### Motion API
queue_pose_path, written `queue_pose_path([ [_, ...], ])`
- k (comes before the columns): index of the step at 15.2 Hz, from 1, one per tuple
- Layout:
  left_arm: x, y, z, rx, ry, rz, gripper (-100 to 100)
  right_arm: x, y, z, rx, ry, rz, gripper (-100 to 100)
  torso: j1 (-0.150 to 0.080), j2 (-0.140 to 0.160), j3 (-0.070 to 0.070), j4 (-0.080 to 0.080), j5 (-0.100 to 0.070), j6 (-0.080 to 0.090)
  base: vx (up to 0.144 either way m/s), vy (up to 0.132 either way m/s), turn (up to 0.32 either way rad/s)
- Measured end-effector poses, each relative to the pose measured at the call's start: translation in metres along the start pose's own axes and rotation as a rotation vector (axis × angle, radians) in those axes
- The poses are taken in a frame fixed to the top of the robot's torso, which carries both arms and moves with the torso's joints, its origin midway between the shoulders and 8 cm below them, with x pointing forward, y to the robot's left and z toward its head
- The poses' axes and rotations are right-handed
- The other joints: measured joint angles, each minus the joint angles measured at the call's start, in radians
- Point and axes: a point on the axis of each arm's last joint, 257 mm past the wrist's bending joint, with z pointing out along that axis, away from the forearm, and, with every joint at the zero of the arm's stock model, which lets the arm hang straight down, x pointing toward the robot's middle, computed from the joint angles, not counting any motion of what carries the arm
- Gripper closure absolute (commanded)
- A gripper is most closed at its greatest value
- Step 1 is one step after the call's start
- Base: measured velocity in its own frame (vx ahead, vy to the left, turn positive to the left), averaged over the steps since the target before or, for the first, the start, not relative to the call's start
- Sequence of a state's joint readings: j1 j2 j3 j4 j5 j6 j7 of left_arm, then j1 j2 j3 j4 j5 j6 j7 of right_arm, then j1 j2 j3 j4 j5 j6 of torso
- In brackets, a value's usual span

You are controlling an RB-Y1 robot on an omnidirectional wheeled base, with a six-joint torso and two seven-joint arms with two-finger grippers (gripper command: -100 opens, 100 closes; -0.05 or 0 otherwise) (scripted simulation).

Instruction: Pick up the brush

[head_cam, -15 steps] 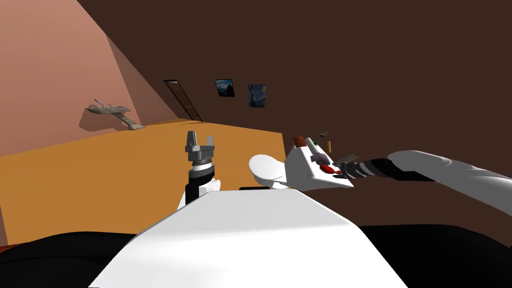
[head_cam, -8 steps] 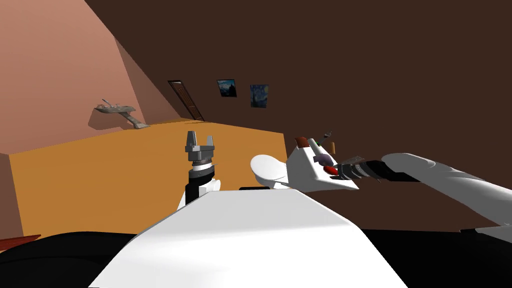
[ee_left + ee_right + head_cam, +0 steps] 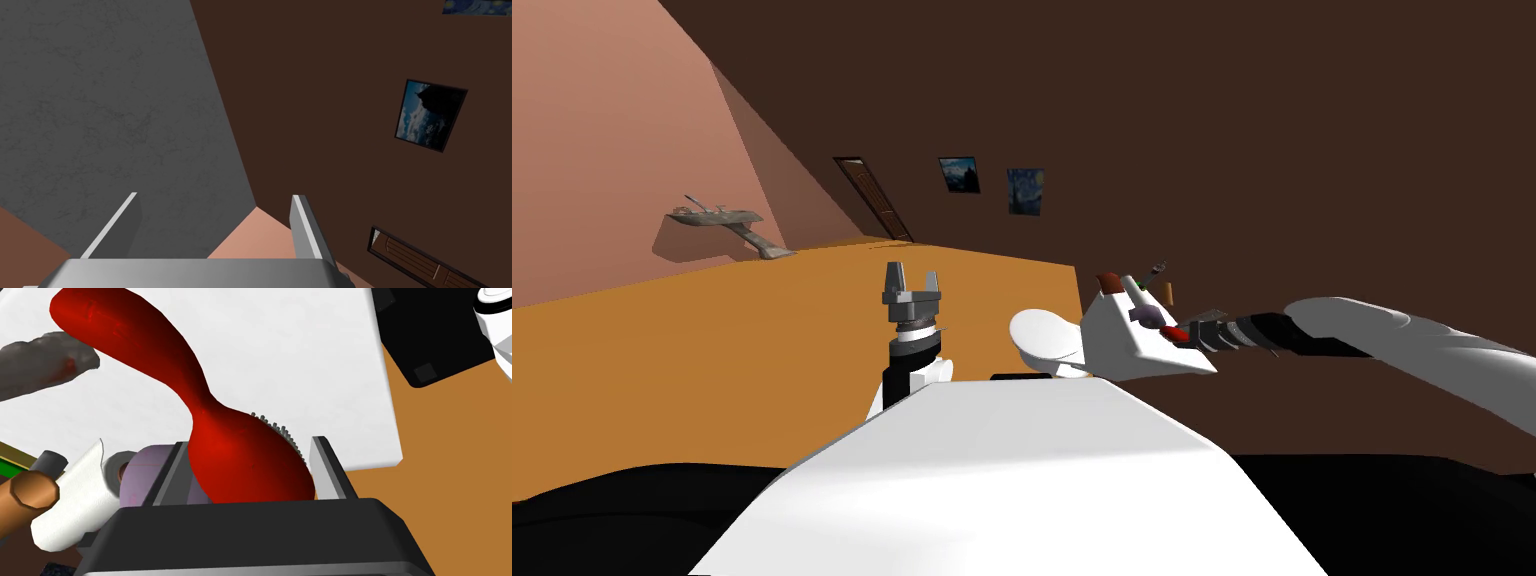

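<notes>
- Light grey fingers [image 3: 327,463] of the right gripper [image 3: 248,442] stand partly closed, about a third of the wrist view's width apart, with the brush's head between them.
- The brush [image 3: 200,408] has its oval head in that gap, close against the gripper's dark body. One finger is just beside the head's bristle side. The other is near its far side, and I cannot tell whether either one touches it.
- The brush is glossy red. A narrow neck joins the head to a long handle that broadens into a flat paddle end, pointing away from the gripper. A row of short grey bristles shows along one edge of the head.
- It lies on a white table [image 3: 310,348]. In the head view the brush [image 3: 1172,333] is at the table's [image 3: 1122,350] corner on my right, with the right gripper [image 3: 1184,333] reaching in from that side.
- Beside the head lie a mauve roll [image 3: 135,475], a white crumpled roll [image 3: 75,508] and a brown cylinder [image 3: 27,493]. A grey lump [image 3: 40,368] sits near the handle's end.
- The left gripper [image 3: 912,272] stands upright ahead of me, over the orange floor [image 3: 712,350]. Its fingers [image 3: 305,225] are spread wide and hold nothing.
</notes>
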State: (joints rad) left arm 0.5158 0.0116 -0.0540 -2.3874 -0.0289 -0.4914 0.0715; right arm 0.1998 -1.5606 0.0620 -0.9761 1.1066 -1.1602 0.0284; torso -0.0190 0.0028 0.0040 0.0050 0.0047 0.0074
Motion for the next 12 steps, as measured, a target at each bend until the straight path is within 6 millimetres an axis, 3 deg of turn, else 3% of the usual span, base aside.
queue_pose_path([
  [3, 0.0, 0.0, 0.0, 0.0, 0.0, 0.0, 0, -0.011, -0.014, -0.016, 0.047, 0.01, -0.025, 100, 0.002, 0.001, 0.0, 0.0, -0.001, -0.001, 0.002, -0.073, -0.053],
  [7, 0.0, 0.0, 0.0, 0.0, 0.0, 0.0, 0, -0.04, -0.036, -0.035, 0.105, -0.01, -0.057, 100, 0.002, 0.001, 0.001, 0.002, 0.004, 0.0, 0.002, -0.04, -0.048],
  [10, 0.0, 0.0, 0.0, 0.0, 0.0, 0.0, 0, -0.037, -0.028, -0.03, 0.096, 0.009, -0.069, 100, 0.004, 0.001, 0.001, 0.001, 0.003, 0.001, 0.005, -0.013, -0.053],
  [12, 0.0, 0.0, 0.0, 0.0, 0.0, 0.0, 0, -0.055, -0.031, -0.034, 0.107, 0.002, -0.083, 100, 0.001, 0.002, 0.002, 0.002, 0.005, 0.001, 0.003, -0.062, -0.113],
])
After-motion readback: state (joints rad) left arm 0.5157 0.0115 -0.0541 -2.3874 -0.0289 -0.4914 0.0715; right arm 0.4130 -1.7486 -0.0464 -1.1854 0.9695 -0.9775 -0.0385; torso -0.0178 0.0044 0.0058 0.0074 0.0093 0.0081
